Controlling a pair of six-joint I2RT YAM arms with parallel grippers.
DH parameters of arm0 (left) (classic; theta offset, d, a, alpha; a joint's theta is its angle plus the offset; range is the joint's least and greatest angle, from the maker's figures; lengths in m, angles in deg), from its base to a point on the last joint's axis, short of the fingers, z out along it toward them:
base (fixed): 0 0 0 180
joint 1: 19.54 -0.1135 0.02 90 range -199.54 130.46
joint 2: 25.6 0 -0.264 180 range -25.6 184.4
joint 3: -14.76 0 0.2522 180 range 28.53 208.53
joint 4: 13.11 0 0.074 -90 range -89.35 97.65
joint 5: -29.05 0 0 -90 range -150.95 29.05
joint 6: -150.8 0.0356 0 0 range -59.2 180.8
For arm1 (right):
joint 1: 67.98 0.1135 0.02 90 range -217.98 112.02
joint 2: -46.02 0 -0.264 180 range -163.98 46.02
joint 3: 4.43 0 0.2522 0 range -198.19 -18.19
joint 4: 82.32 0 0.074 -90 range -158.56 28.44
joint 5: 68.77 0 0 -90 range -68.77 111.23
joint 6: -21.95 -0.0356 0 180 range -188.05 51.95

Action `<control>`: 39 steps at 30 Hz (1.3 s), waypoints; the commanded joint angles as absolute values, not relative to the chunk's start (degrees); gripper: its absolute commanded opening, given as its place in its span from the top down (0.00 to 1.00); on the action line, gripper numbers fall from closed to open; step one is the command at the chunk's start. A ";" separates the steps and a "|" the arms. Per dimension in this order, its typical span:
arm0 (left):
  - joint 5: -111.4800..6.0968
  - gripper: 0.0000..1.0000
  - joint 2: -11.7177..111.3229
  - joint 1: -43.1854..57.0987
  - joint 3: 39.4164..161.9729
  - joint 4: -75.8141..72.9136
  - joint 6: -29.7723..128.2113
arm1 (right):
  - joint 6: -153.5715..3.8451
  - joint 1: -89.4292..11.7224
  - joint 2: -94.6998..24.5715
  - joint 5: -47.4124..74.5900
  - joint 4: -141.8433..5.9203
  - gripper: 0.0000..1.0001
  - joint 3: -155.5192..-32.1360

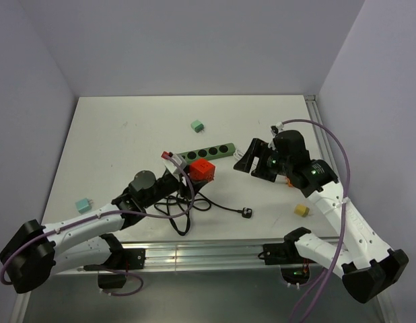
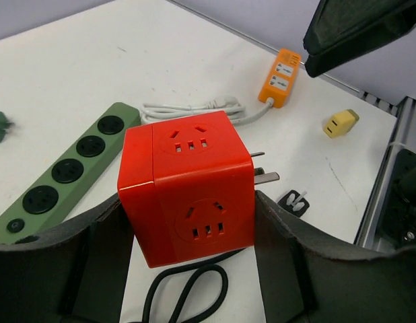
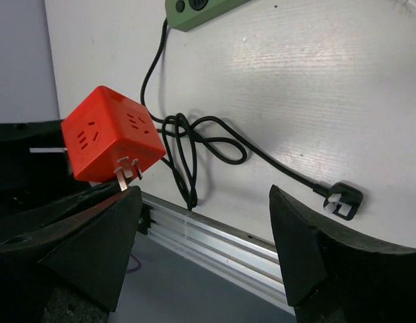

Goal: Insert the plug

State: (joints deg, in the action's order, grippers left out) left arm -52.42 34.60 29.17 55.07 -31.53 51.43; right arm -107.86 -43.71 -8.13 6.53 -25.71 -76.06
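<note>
My left gripper (image 1: pixel 186 177) is shut on a red cube socket (image 1: pixel 202 169) with metal prongs and holds it above the table. In the left wrist view the cube (image 2: pixel 188 185) sits between both fingers (image 2: pixel 289 249), its prongs (image 2: pixel 265 176) pointing right. A green power strip (image 1: pixel 206 153) lies just behind it, and also shows in the left wrist view (image 2: pixel 66 168). My right gripper (image 1: pixel 248 161) is open and empty, just right of the cube. The right wrist view shows its spread jaws (image 3: pixel 204 229) with the cube (image 3: pixel 110 141) at the left.
A black cable (image 1: pixel 184 208) coils under the cube and ends in a black plug (image 1: pixel 247 212). A yellow adapter (image 1: pixel 301 210) lies at the right. Teal adapters lie at the back (image 1: pixel 198 125) and the left (image 1: pixel 83 204). An orange power strip (image 2: pixel 281 77) with a white cord lies beyond.
</note>
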 commanded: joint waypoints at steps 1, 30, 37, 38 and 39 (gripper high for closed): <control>-60.59 1.00 30.21 31.25 54.63 -40.92 49.63 | -112.07 -42.50 -8.39 5.86 -28.21 0.17 -77.44; -94.35 1.00 57.01 56.04 73.25 -43.03 106.85 | -118.15 -36.25 -10.06 9.36 -33.05 0.15 -79.80; -96.81 1.00 58.33 58.24 73.96 -42.15 109.05 | -118.93 -36.25 -10.67 9.37 -34.98 0.21 -78.40; -97.25 1.00 58.51 58.59 73.96 -42.50 109.49 | -119.55 -36.16 -10.85 8.84 -35.94 0.23 -78.14; -98.12 1.00 58.77 59.37 74.05 -43.11 110.36 | -119.99 -36.25 -11.20 8.32 -36.38 0.25 -77.79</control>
